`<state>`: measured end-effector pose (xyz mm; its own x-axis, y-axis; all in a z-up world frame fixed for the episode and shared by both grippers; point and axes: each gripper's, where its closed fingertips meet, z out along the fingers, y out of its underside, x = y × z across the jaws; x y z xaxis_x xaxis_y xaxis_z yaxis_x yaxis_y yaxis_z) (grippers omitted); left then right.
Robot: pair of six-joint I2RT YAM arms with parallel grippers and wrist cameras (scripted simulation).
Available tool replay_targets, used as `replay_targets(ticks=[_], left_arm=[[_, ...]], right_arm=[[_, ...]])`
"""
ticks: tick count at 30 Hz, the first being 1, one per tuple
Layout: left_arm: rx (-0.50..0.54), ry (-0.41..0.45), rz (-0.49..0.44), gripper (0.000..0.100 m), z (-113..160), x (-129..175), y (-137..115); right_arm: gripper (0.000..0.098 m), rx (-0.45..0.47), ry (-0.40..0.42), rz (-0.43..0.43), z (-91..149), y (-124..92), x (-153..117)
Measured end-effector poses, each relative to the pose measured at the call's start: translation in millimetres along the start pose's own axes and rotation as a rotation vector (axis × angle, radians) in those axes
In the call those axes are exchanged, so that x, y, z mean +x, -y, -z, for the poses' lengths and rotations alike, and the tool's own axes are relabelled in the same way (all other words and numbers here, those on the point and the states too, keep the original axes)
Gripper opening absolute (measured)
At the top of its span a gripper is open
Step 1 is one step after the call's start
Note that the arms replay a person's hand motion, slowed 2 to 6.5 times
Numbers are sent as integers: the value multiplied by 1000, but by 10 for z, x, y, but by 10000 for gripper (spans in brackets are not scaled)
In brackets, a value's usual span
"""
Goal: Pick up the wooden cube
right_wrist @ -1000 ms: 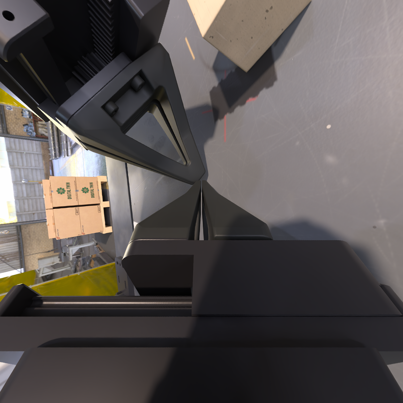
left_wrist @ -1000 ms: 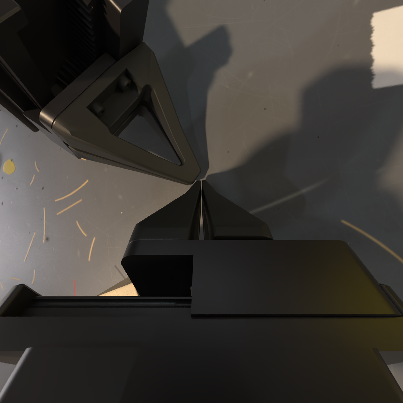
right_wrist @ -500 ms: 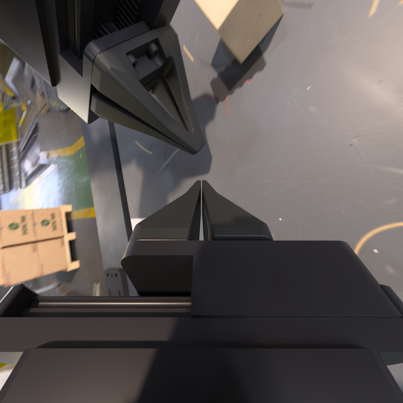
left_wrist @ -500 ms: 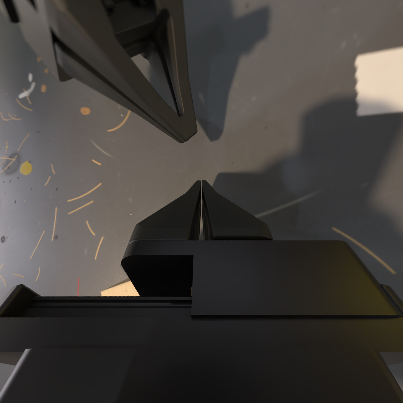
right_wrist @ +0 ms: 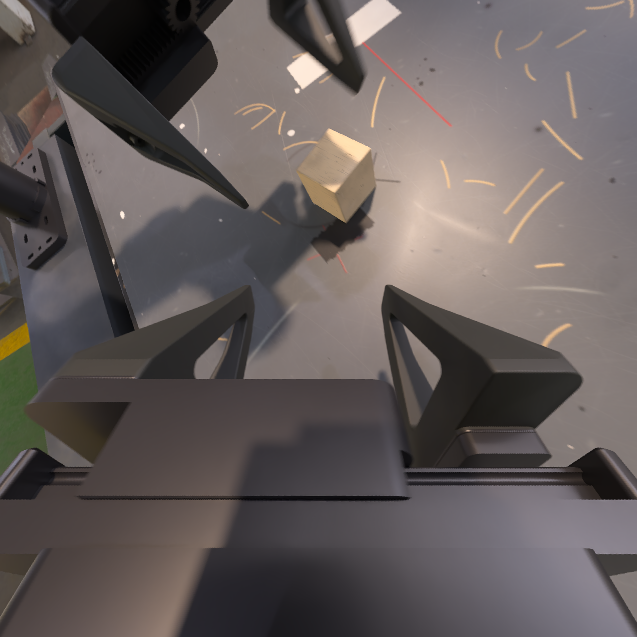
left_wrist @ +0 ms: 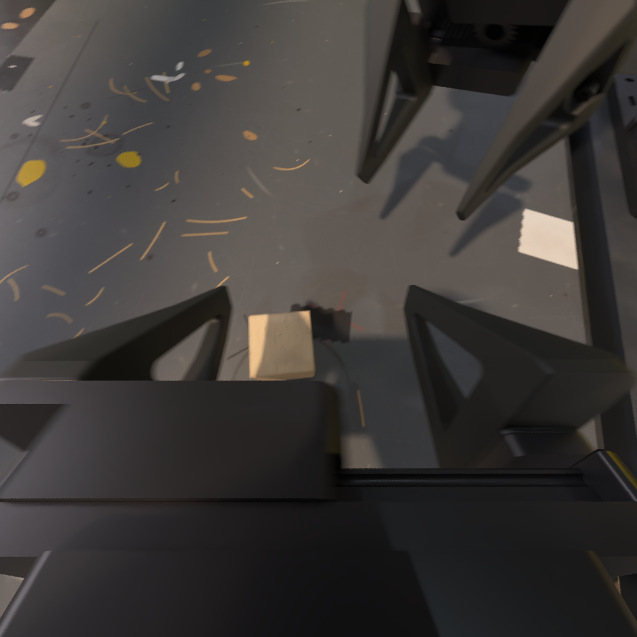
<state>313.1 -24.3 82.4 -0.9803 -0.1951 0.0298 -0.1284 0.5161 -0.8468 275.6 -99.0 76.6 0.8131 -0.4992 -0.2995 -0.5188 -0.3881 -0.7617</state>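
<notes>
While both spread wide and empty, left claw [left_wrist: 317,293] above wooden cube [left_wrist: 281,344], right claw [right_wrist: 317,293] near.

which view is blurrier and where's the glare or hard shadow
Left wrist view: blurrier, smeared table marks, wooden cube soft-edged with a jagged dark shadow on its right. Right wrist view: sharper, bright glare on the table right of the cube, shadow just below it.

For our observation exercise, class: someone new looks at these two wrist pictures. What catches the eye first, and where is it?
The pale wooden cube stands out first, alone on the scratched grey table, ahead of the right pincer, whose fingers are spread wide. In the left wrist view the cube lies between the open left pincer's fingers, nearer the left one, partly hidden by the pincer's body. Orange streaks and yellow spots mark the table.
</notes>
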Motion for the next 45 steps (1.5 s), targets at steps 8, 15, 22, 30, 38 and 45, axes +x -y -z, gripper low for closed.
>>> replay_targets(ticks=[8,15,22,30,38,45], left_arm=[[-10,99,54,939,262,-257,-197],[10,123,97,940,361,-308,-270],[27,138,107,940,389,-322,-283],[50,131,125,920,379,-314,-265],[73,124,176,839,311,-307,-267],[40,125,197,743,192,-275,-311]], right_arm=[[680,-28,11,-36,-434,-83,-318],[796,-158,-30,2,-680,-233,-293],[751,-311,-4,155,-550,-394,-237],[684,-530,110,225,-167,-581,-89],[545,-375,191,197,-78,-89,-35],[463,-297,126,190,-292,223,327]])
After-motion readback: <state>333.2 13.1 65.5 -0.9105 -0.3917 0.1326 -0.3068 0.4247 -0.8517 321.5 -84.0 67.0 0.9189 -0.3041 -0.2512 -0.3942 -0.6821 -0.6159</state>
